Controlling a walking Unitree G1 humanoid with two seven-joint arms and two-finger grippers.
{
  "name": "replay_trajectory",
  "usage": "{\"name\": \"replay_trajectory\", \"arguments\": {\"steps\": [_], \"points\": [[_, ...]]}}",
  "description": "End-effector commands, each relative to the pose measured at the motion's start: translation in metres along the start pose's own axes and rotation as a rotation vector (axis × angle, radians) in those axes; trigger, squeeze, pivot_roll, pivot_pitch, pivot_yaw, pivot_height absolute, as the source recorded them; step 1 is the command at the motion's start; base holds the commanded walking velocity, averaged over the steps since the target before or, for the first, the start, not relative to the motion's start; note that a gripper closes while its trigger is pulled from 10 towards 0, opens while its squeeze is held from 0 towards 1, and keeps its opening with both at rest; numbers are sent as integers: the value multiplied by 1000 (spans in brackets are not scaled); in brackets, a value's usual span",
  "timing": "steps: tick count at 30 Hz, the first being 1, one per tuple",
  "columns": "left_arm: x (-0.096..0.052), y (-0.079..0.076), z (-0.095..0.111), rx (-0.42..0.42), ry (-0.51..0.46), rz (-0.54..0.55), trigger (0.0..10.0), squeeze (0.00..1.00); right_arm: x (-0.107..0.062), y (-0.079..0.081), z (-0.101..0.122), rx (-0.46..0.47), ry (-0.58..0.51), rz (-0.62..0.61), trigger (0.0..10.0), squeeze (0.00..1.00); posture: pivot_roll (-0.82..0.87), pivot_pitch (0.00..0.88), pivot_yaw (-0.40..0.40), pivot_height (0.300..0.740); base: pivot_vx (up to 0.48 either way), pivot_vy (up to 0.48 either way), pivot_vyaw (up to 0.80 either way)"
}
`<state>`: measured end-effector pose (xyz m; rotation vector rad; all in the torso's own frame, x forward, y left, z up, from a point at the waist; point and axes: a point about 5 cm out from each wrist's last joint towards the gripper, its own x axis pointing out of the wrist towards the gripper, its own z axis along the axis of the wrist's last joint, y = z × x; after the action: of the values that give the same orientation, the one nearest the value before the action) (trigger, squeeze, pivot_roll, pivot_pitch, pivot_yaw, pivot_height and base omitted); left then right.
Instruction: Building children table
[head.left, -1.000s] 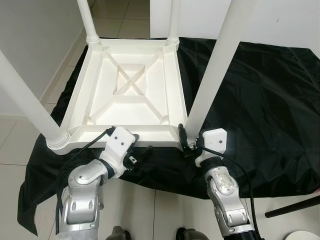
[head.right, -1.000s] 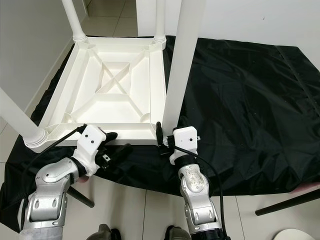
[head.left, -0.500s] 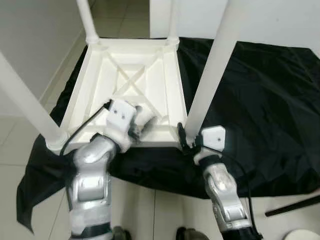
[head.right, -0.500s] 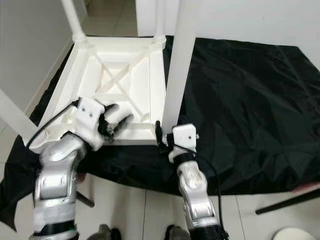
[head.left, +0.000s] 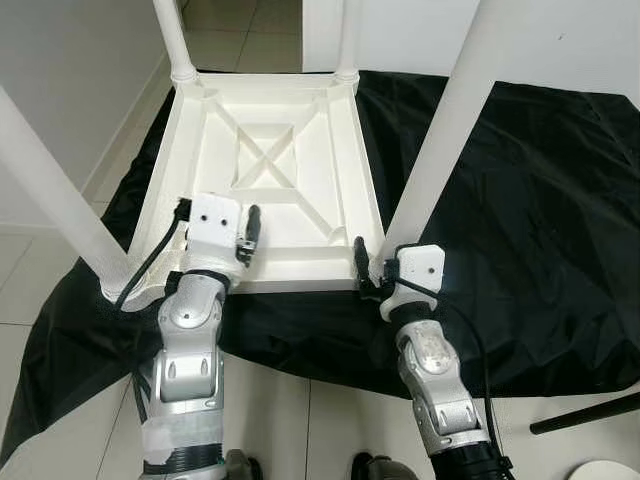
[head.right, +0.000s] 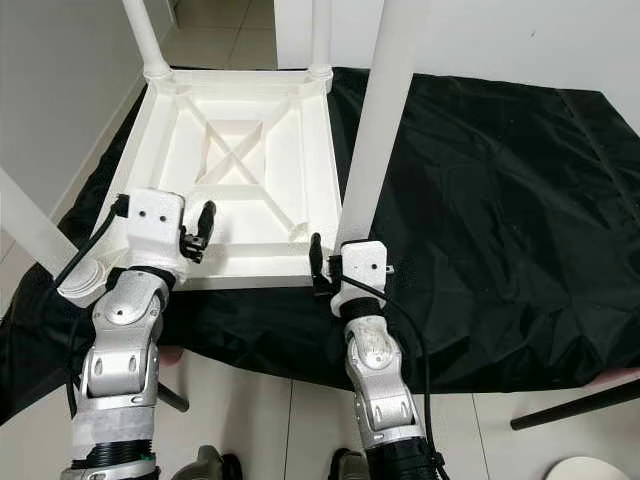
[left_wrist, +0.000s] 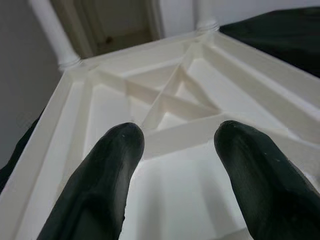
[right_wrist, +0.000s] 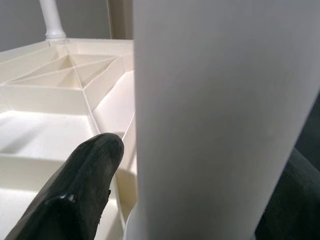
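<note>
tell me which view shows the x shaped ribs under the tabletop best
The left eye view: it looks down on the whole cross of ribs inside the upturned tabletop. The right eye view shows the same. The left wrist view catches it low and partly behind the fingers; the right wrist view gives a slanted glimpse.

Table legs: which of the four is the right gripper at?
The near right leg, at the corner closest to the robot's right arm. The right gripper sits at its base with fingers either side; the other three legs stand free.

Even, bright indoor light; both head views sharp. The upturned white plastic table shows soft shadows in its ribs (wrist views blur close up).
</note>
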<state>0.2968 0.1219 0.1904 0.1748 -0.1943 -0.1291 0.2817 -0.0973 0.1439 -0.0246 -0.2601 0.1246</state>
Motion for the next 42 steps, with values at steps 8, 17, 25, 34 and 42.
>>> {"name": "replay_trajectory", "arguments": {"steps": [8,17,25,34,42], "points": [[-22,-45,-26,-200,92,-50,10000,0,-11,5,-7,3,22,29,10000,0,-45,166,24,740,0,0,0],[-21,-48,-25,-105,46,-69,10000,0,-11,1,0,-2,-9,9,10000,0,-53,172,22,740,0,0,0],[-21,-53,-26,-98,52,-111,10000,0,-9,-1,0,14,-8,-6,10000,0,-51,184,25,740,0,0,0],[-19,-51,-29,-74,44,-116,10000,0,-6,-1,1,12,-18,-24,10000,0,-30,167,32,740,0,0,0],[-17,-49,-29,-171,64,-79,10000,0,-4,2,-2,16,-9,0,10000,0,-24,144,20,740,0,0,0]]}}
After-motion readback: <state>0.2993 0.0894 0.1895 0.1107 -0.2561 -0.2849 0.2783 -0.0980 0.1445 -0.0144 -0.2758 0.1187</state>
